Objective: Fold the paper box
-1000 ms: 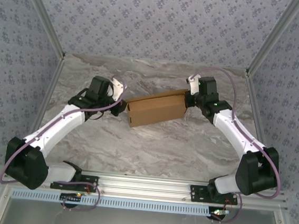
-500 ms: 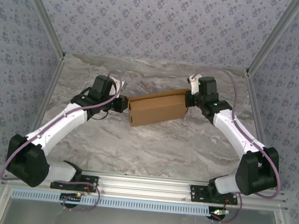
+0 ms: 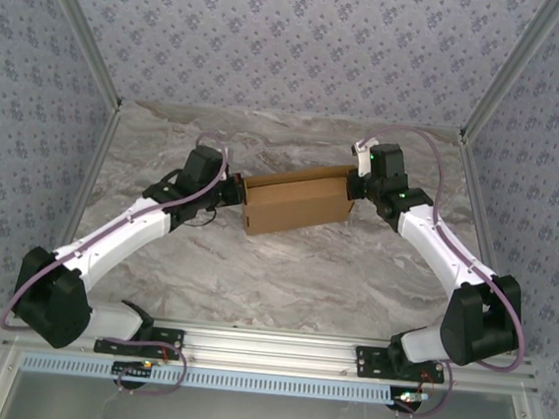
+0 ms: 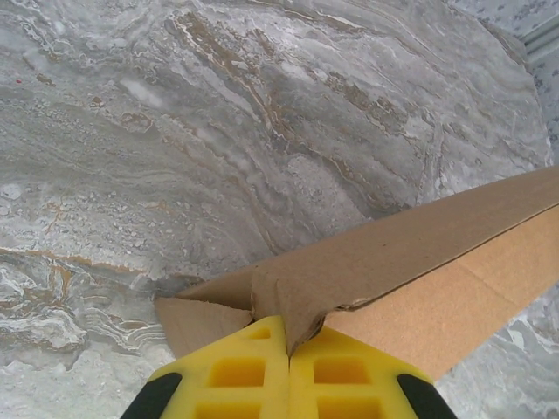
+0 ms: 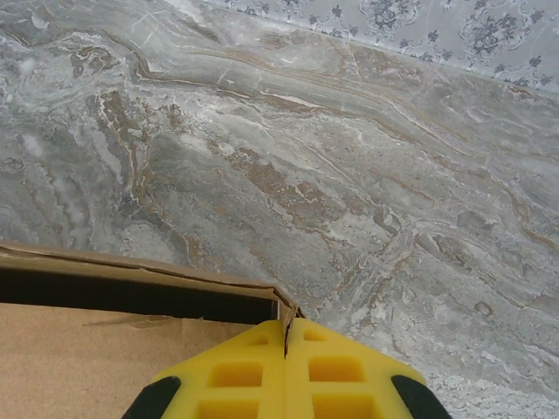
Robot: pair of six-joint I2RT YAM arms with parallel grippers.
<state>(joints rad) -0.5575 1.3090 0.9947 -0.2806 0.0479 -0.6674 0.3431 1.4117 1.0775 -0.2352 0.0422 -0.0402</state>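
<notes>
The paper box [image 3: 295, 203] is a shallow brown cardboard box lying slanted on the marble table, between the two arms. My left gripper [image 3: 237, 194] is at its left end. In the left wrist view the yellow fingers [image 4: 236, 371] are shut on a cardboard flap edge of the box [image 4: 419, 253]. My right gripper [image 3: 353, 187] is at the box's right end. In the right wrist view that gripper [image 5: 286, 330] is shut on the thin wall at a corner of the box [image 5: 105, 349], whose dark inside shows beside it.
The marble table [image 3: 284, 269] has patterned walls at the back and on both sides. A metal rail [image 3: 266, 347] with the arm bases runs along the near edge. Bare marble lies in front of and behind the box.
My left arm has reached further right, bringing its gripper onto the box's left end. The right arm and the box have hardly moved.
</notes>
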